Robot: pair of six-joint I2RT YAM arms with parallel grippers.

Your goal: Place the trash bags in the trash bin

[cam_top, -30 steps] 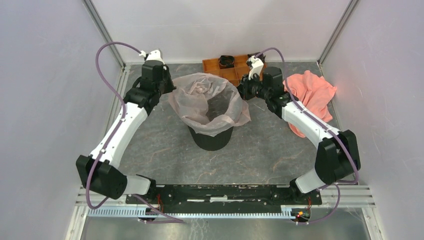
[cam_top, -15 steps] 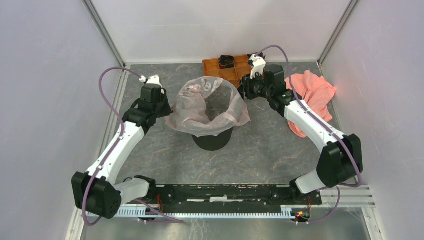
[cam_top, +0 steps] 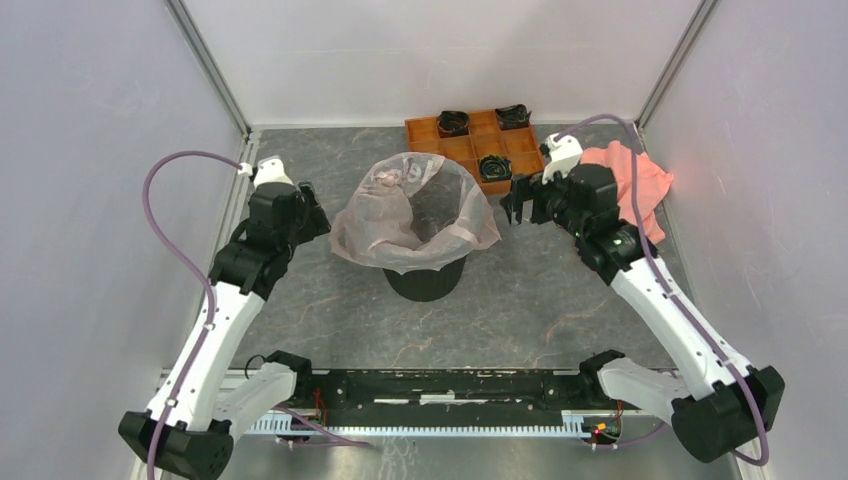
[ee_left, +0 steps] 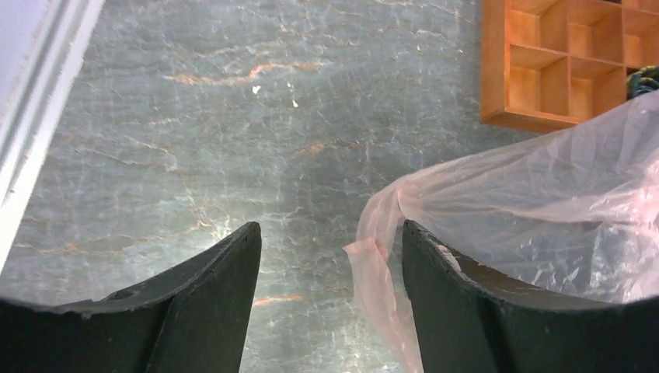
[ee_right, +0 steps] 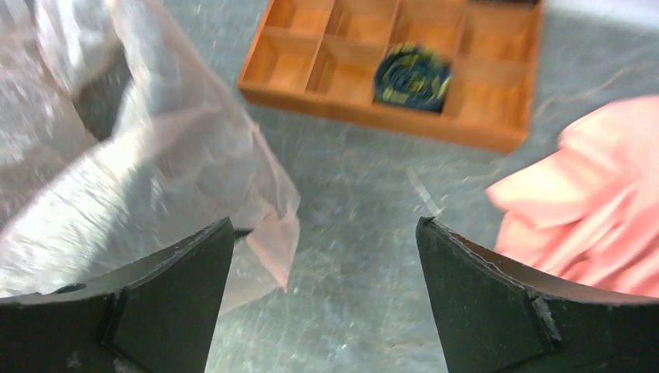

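Both spread, empty: left claw (ee_left: pixel 330 233), right claw (ee_right: pixel 325 225) flank bag (cam_top: pixel 390 215) draped over bin (cam_top: pixel 425 282)

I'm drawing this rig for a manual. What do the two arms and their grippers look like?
The left arm and right arm have white link shells and black joint housings. A purple cable loops along each. The left gripper and right gripper end in broad, curved, matte-black fingers.

Plain white walls (cam_top: pixel 430 50) with aluminium corner posts (cam_top: pixel 207 65) enclose a grey, marble-veined surface (cam_top: pixel 330 300) on three sides under soft, even light.
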